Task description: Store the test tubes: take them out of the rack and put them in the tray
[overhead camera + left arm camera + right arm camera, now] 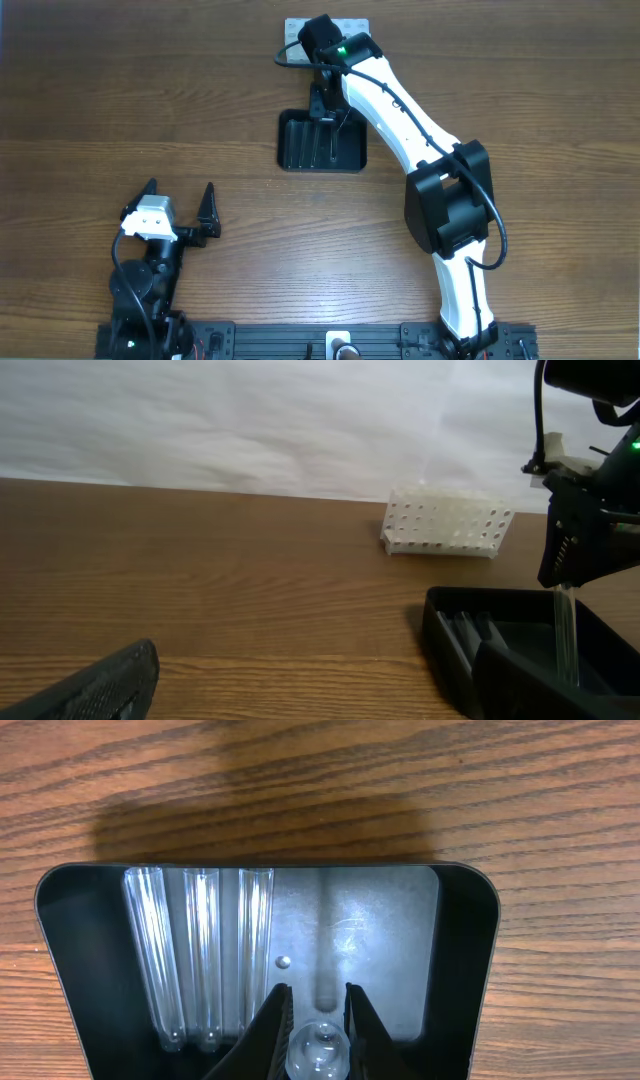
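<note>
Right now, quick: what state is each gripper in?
Left gripper: open, holding nothing.
Right gripper: shut on a test tube, above the tray.

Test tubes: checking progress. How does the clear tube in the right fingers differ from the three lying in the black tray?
The held clear test tube stands upright; the three stored tubes lie flat, side by side. The held one is clamped in the right gripper over the black tray; the three rest loose on its floor. All are clear.
</note>
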